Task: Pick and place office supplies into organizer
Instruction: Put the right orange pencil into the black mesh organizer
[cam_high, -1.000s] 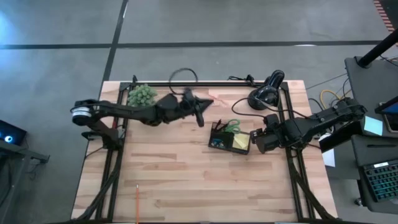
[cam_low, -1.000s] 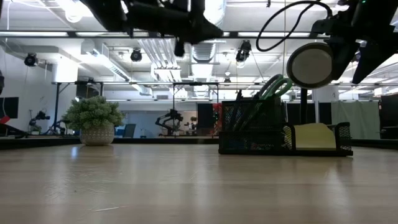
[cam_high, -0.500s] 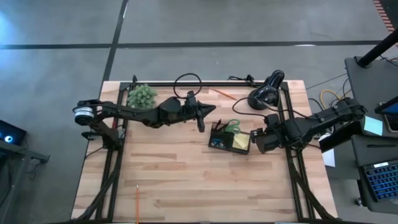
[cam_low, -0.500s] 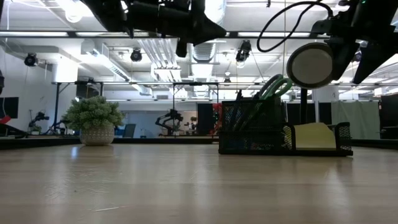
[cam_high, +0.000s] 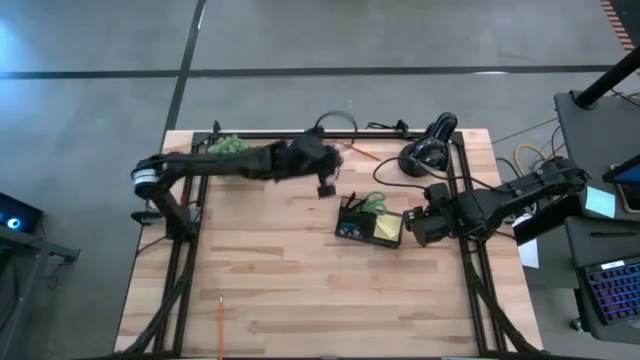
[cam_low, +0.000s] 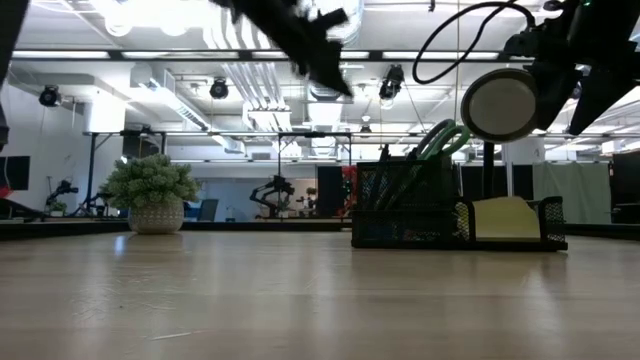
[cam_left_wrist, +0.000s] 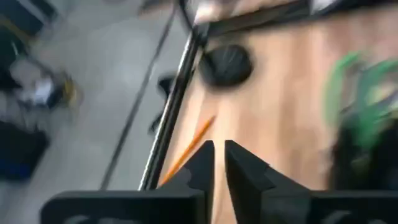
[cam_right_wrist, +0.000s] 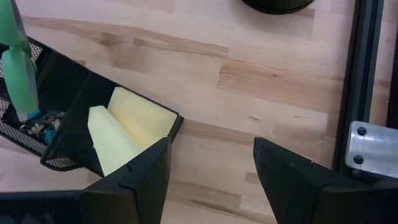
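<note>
The black mesh organizer (cam_high: 366, 222) stands on the table right of centre. Green-handled scissors (cam_high: 375, 205) stick up out of it, and a yellow sticky-note pad (cam_right_wrist: 121, 127) leans in its right compartment. An orange pencil (cam_high: 361, 152) lies flat by the far rail, also seen in the left wrist view (cam_left_wrist: 188, 148). A second pencil (cam_high: 220, 325) lies at the near edge. My left gripper (cam_high: 327, 187) hangs in the air left of the organizer, shut and holding nothing (cam_left_wrist: 219, 163). My right gripper (cam_right_wrist: 211, 168) stands open at the organizer's right end.
A black desk lamp (cam_high: 425, 150) stands at the far right corner, with its round head (cam_low: 500, 103) above the organizer in the low view. A green plant (cam_low: 152, 190) sits far left, partly under my left arm. Black rails (cam_high: 470, 250) frame the table.
My left arm has swung toward the table's far edge and now passes over the plant. Its hand has sunk a little, rolled, and tipped from pointing steeply down to a shallow slant toward the organizer. My right arm has kept still.
</note>
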